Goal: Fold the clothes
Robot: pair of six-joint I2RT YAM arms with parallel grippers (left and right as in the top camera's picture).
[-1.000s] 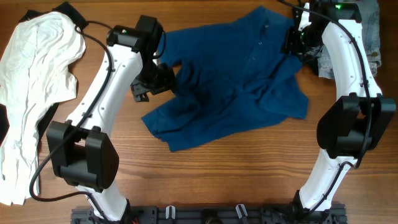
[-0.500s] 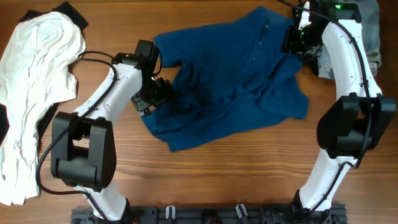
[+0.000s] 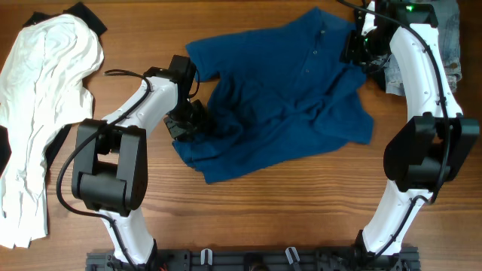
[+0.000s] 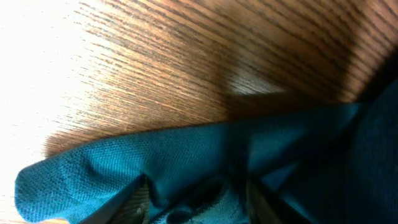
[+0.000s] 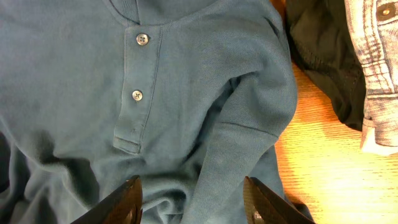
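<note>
The dark-blue shirt (image 3: pixel 286 105) lies crumpled across the middle of the wooden table, buttons up. My left gripper (image 3: pixel 188 120) is down at the shirt's left edge. In the left wrist view its fingers (image 4: pixel 140 202) stand apart astride a raised fold of the shirt (image 4: pixel 186 155), and the left gripper (image 4: pixel 199 202) has cloth filling the gap. My right gripper (image 3: pixel 360 49) hovers open over the shirt's right shoulder. In the right wrist view the right gripper (image 5: pixel 193 199) hangs above the sleeve of the shirt (image 5: pixel 186 74). The white garment (image 3: pixel 45 83) lies far left. The pale jeans (image 3: pixel 449 38) lie at the far right corner.
A dark cloth (image 5: pixel 323 56) lies under the jeans (image 5: pixel 376 62) right beside the shirt's sleeve. Black fabric (image 3: pixel 86 16) pokes out behind the white garment. Bare wood table (image 3: pixel 301 203) runs along the front edge.
My left arm has come straight down, bringing its gripper onto the shirt's left edge, and its jaws have narrowed around a fold. The right arm and the shirt's shape are unchanged.
</note>
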